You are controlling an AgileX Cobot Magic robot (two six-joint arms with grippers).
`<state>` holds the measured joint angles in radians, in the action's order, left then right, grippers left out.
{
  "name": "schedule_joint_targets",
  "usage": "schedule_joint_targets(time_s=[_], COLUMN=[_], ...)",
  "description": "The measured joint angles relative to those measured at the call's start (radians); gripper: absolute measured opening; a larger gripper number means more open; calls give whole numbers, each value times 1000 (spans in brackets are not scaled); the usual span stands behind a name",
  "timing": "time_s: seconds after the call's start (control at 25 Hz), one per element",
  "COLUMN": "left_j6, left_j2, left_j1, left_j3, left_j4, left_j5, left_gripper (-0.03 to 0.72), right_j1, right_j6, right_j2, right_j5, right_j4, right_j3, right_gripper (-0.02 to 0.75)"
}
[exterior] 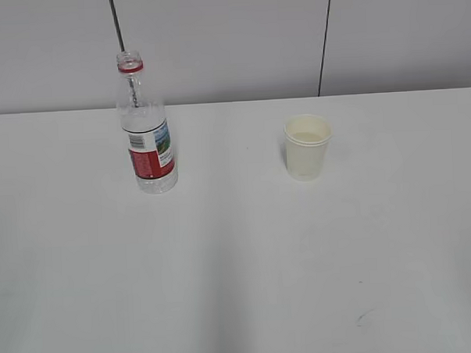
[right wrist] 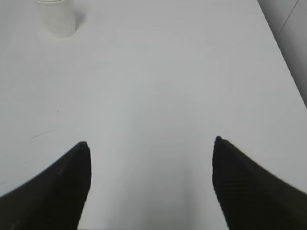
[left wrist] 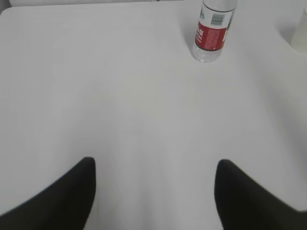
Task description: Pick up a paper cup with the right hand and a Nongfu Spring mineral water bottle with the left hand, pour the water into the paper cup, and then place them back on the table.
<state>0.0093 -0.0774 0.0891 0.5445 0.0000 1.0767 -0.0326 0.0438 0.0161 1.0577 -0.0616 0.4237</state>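
A bare, lab-like test room rather than a home. A large plain white surface (exterior: pixel 240 286) fills nearly the whole scene, unmarked apart from a small dark scuff (exterior: pixel 365 317) near the right front. At the far edge stands a pale grey panelled wall (exterior: pixel 230 44) with thin dark vertical seams (exterior: pixel 324 40). Only a water bottle (exterior: pixel 146 129) and a paper cup (exterior: pixel 307 147) stand on the surface, well apart.
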Motion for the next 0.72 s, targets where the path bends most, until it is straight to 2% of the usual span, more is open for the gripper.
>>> schedule_joint_targets(time_s=[0.24,0.72], left_j6=[0,0], left_j2=[88,91], left_j1=[-10,-12], left_j3=[0,0], left_j4=[0,0], left_j5=[0,1], left_gripper=[464,456], right_j1=[-8,-8], right_j6=[0,0], right_j2=[0,0], right_j5=[0,0], right_j4=[-2,-2], right_j3=[-2,-2], right_gripper=[582,582])
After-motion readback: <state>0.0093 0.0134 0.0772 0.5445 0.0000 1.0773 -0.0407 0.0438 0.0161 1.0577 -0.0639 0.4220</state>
